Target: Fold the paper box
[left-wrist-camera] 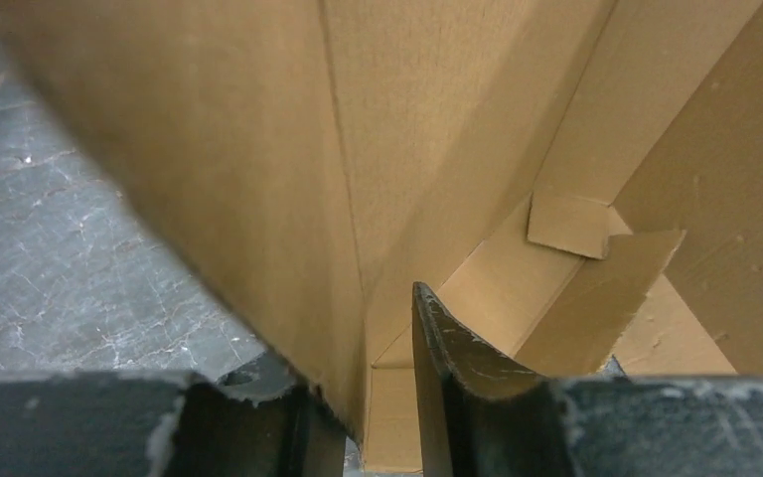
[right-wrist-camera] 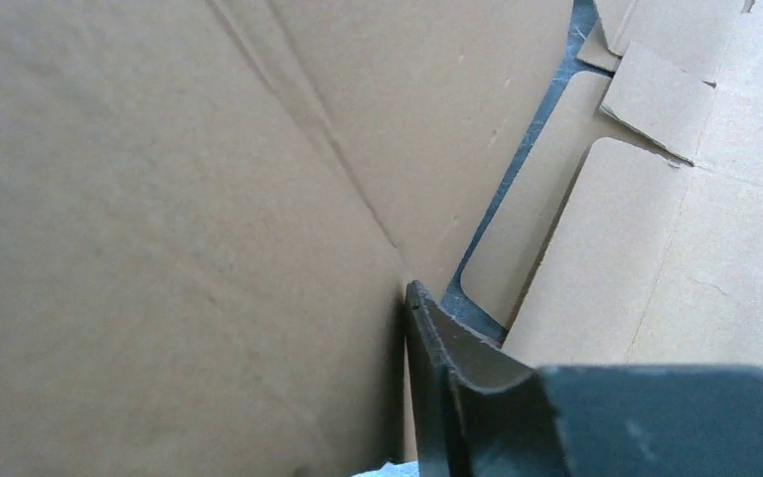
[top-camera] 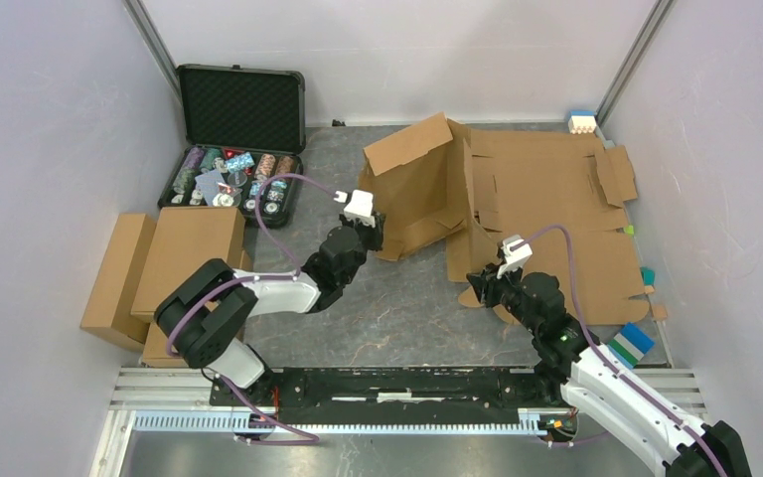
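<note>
The paper box [top-camera: 417, 184] is a brown cardboard box in the middle of the table, its panels raised and tilted, with separate flat cardboard lying to the right [top-camera: 556, 229]. My left gripper [top-camera: 373, 231] is at the raised panel's near left corner. In the left wrist view the gripper [left-wrist-camera: 368, 328] straddles that wall [left-wrist-camera: 258, 149], jaws narrow, with a small gap beside the right finger [left-wrist-camera: 447, 348]. My right gripper [top-camera: 487, 283] is at the near edge of the box's right wall. In the right wrist view a panel [right-wrist-camera: 159, 199] presses against the one visible finger [right-wrist-camera: 437, 348]; the other finger is hidden.
An open black case of poker chips [top-camera: 233, 149] stands at the back left. Folded brown boxes [top-camera: 174, 258] lie at the left. Flat cardboard with rounded tabs [right-wrist-camera: 656, 248] lies under the box's right panel. Small coloured blocks [top-camera: 631, 343] sit at the right edge, another [top-camera: 581, 122] at the back.
</note>
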Robot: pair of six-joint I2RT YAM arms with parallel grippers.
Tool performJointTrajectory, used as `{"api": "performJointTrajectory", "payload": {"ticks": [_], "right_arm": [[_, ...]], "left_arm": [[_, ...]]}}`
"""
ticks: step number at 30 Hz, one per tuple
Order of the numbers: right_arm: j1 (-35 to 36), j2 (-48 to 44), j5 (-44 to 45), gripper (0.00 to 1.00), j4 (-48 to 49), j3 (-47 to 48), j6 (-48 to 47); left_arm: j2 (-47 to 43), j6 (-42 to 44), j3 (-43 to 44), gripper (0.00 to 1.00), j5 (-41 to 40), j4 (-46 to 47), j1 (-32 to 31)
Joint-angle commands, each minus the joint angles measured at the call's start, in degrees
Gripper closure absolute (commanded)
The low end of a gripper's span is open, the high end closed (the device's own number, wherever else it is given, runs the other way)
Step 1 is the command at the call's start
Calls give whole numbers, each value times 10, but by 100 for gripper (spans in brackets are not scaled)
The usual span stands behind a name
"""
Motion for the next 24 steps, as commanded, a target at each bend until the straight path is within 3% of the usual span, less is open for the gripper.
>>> {"api": "performJointTrajectory", "payload": {"ticks": [1,7,14,24], "right_arm": [[-1,-4,-11,72,5,10,-17],[-1,-11,-20,81,-8,14,-18],[-1,-9,-50,84,-13,14,-10],[0,11,-121,90,25,7,21]], "left_arm": [[24,-42,51,64,1,-109,1],[73,-69,128,67,0,-237,6],[116,-91,191,71,-5,-340,7],[136,-139,224,98,27,-335,7]]}}
